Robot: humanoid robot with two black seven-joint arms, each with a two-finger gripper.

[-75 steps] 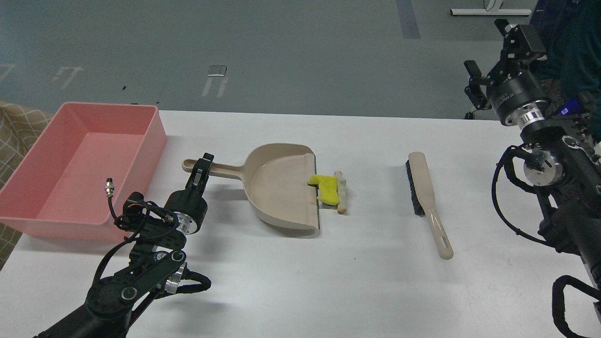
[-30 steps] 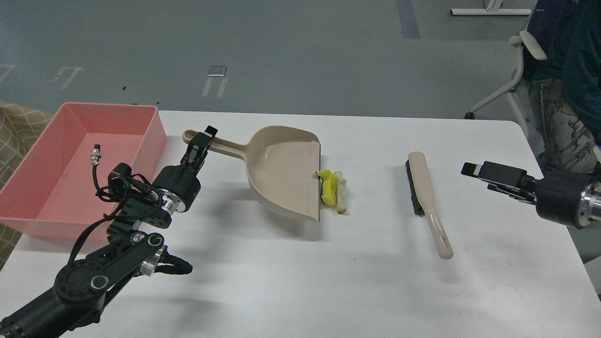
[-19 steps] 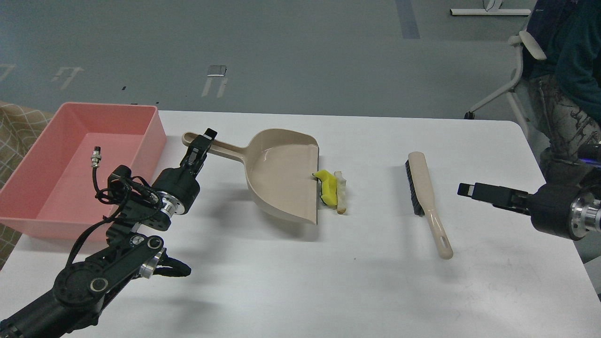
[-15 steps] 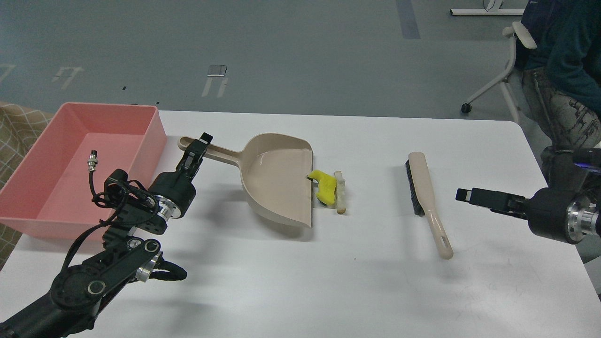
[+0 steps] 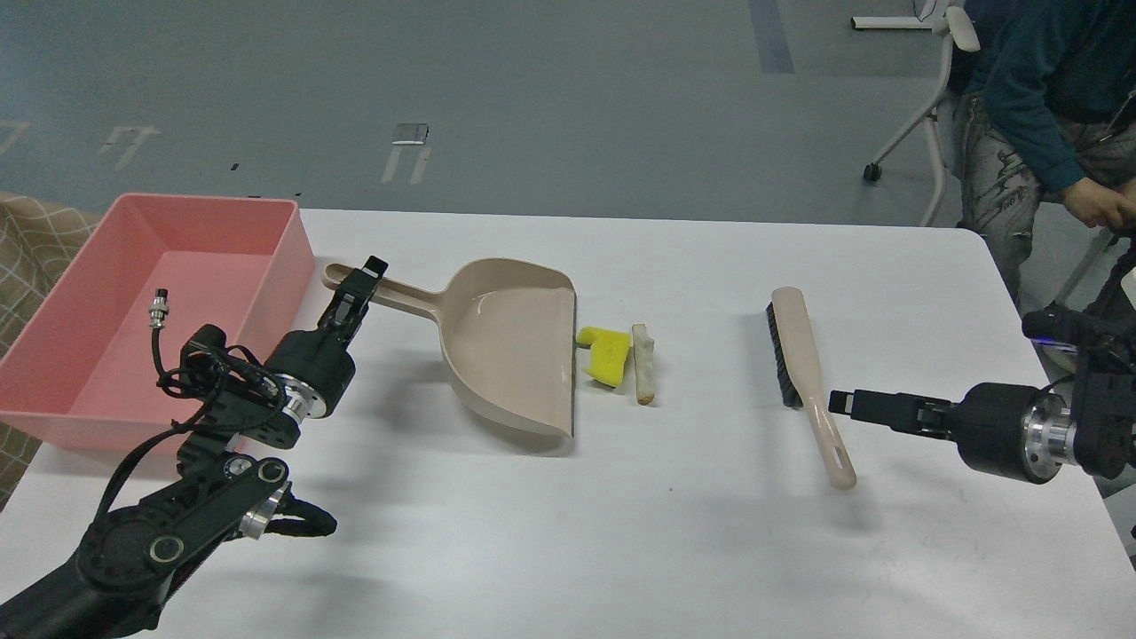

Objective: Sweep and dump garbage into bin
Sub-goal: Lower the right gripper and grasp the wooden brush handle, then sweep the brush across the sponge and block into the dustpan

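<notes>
The garbage lies mid-table: a yellow notched chunk (image 5: 605, 353) and a tan stick (image 5: 643, 362) just right of it. The beige dustpan (image 5: 510, 346) sits left of them with its straight lip a small gap from the yellow chunk. My left gripper (image 5: 353, 293) is shut on the dustpan's handle (image 5: 390, 291). The pink bin (image 5: 142, 311) stands at the far left. The beige brush (image 5: 803, 377) with black bristles lies to the right. My right gripper (image 5: 854, 406) points left, just right of the brush's handle; seen edge-on, its fingers cannot be told apart.
A person (image 5: 1038, 98) in a dark green top sits on a chair (image 5: 932, 98) past the table's far right corner. A checked cloth (image 5: 35, 240) lies left of the bin. The table's (image 5: 621, 532) front half is bare white.
My left gripper has raised the dustpan's handle. My right gripper has come down and moved left toward the brush handle. The person has moved further into view.
</notes>
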